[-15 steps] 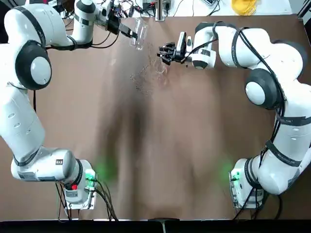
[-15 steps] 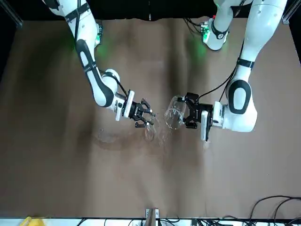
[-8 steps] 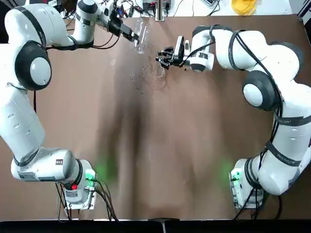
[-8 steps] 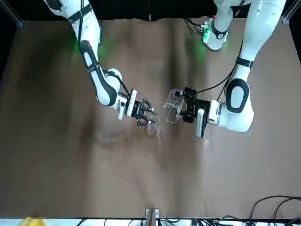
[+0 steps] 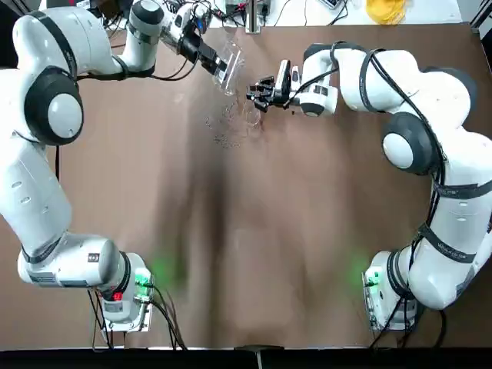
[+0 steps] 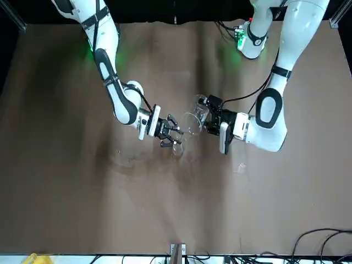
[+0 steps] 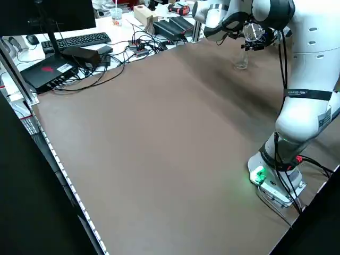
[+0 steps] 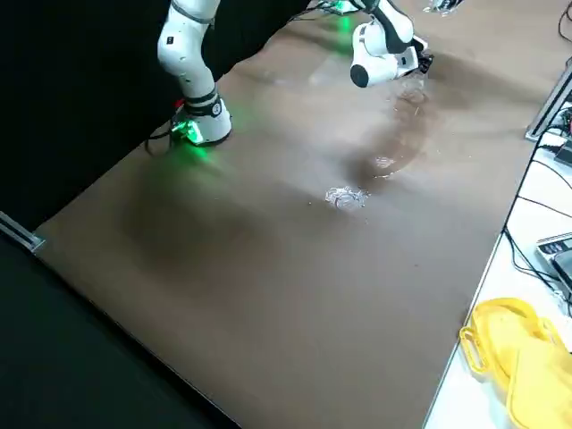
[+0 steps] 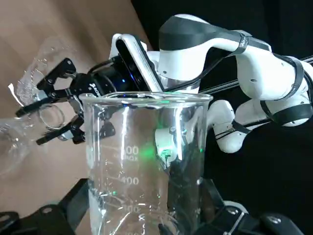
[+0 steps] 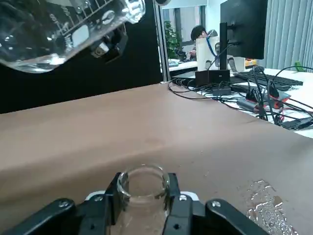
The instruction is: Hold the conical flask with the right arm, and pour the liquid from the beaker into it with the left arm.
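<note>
The clear beaker hangs tilted above the table's far side, its mouth turned toward the flask, with my left gripper shut on it. In the left wrist view the beaker stands between the fingers. The conical flask is gripped at its narrow neck by my right gripper, just right of the beaker. From the front, the beaker sits a little above and beside the flask; the left gripper and the right gripper nearly face each other. The right wrist view has the beaker overhead.
Wet patches glisten on the brown table below the glassware, and a puddle lies near the flask. Cables, a keyboard and a monitor crowd the desk past the far edge. A yellow object lies there too.
The left arm has carried the beaker closer to the flask and tipped its mouth toward it. The right gripper with the flask has shifted slightly toward the beaker.
</note>
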### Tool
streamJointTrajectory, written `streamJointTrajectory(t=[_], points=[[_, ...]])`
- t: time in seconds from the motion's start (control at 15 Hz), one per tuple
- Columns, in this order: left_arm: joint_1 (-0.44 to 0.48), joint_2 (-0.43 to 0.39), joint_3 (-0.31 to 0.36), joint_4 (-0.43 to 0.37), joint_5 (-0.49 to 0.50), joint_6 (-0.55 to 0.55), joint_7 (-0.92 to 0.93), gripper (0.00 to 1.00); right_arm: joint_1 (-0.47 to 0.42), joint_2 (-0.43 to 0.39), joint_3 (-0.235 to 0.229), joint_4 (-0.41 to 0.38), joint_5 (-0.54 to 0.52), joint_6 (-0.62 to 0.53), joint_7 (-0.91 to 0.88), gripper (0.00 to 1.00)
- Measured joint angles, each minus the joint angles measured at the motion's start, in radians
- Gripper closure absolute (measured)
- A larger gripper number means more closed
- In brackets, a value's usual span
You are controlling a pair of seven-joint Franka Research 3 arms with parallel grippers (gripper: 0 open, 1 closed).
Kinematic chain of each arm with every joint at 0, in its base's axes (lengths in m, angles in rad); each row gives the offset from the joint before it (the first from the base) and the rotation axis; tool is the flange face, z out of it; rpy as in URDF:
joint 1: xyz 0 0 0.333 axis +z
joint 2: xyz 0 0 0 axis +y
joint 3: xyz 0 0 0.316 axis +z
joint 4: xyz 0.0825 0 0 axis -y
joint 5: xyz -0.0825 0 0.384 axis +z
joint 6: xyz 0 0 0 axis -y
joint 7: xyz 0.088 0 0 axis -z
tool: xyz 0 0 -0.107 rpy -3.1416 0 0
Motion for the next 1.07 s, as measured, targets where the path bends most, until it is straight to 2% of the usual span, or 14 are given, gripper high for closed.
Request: streamJointTrajectory(t=[0.47, 1.07], points=[[-0.040, 0.008, 0.000, -0.011, 0.000, 0.000, -0.091, 0.04, 0.001, 0.001, -0.002, 0.000, 0.003, 0.002, -0.006, 0.61], [-0.053, 0.057, 0.001, -0.013, 0.000, 0.035, -0.101, 0.04, 0.002, 0.013, -0.002, 0.000, 0.004, 0.005, -0.016, 0.61]])
